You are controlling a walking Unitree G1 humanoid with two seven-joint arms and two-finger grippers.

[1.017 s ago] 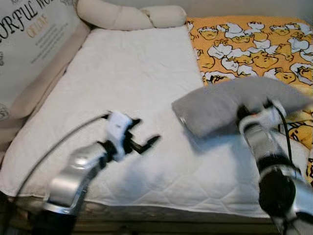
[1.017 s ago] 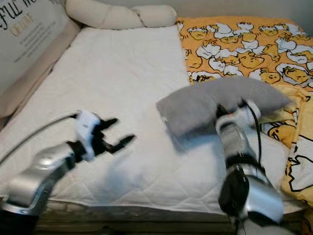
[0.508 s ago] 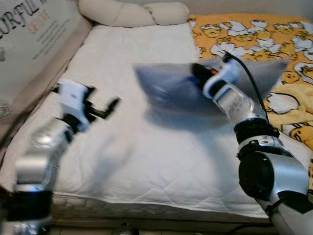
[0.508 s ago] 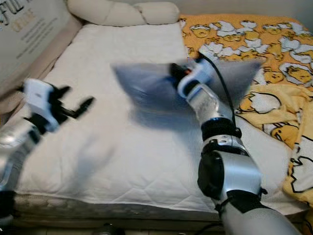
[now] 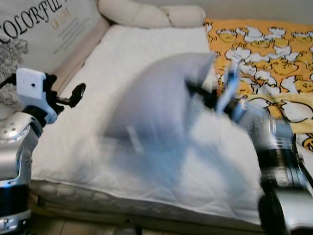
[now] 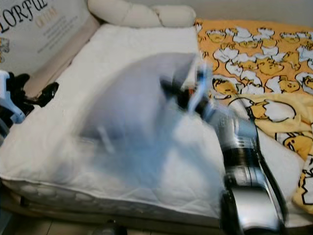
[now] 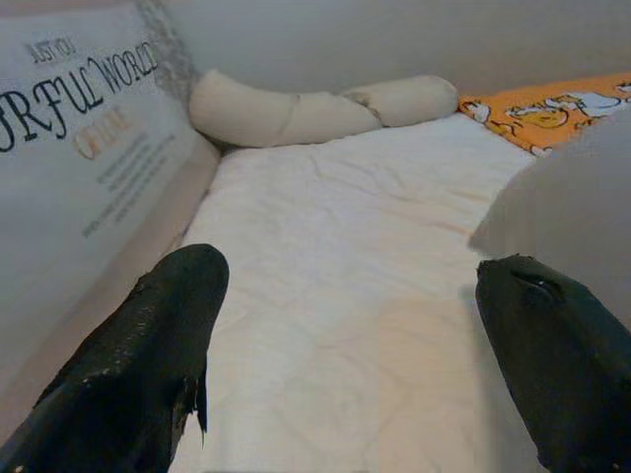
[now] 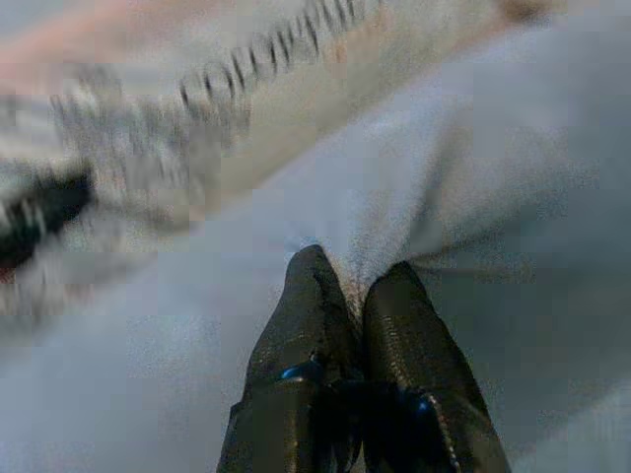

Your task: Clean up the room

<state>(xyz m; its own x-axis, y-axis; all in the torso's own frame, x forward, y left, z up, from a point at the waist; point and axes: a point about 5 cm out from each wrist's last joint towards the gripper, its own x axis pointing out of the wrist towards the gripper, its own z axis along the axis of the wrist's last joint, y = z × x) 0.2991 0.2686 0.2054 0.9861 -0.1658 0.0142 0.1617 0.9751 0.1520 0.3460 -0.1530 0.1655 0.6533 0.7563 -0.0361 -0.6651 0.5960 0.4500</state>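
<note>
Your right gripper [image 8: 357,296]: clenched on blurred grey fabric pillow [image 5: 156,105]. Left gripper [image 7: 345,335]: spread, white quilted mattress [image 7: 335,246] open ahead.

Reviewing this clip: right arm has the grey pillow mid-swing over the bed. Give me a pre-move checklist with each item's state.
1. Grip on the grey pillow: the right gripper is pinched shut on its fabric. Ok.
2. Pillow steady: heavily blurred in both eye views, so in motion. Not ok.
3. Left gripper out of the way: fingers apart, holding nothing, off to the robot's left of the pillow. Ok.
4. Landing area on the white mattress: bare toward the cream bolster. Ok.
5. Mattress under the pillow: hidden. Cannot tell.
6. Yellow duck blanket snagged: no contact seen, but blurred. Cannot tell.
</note>
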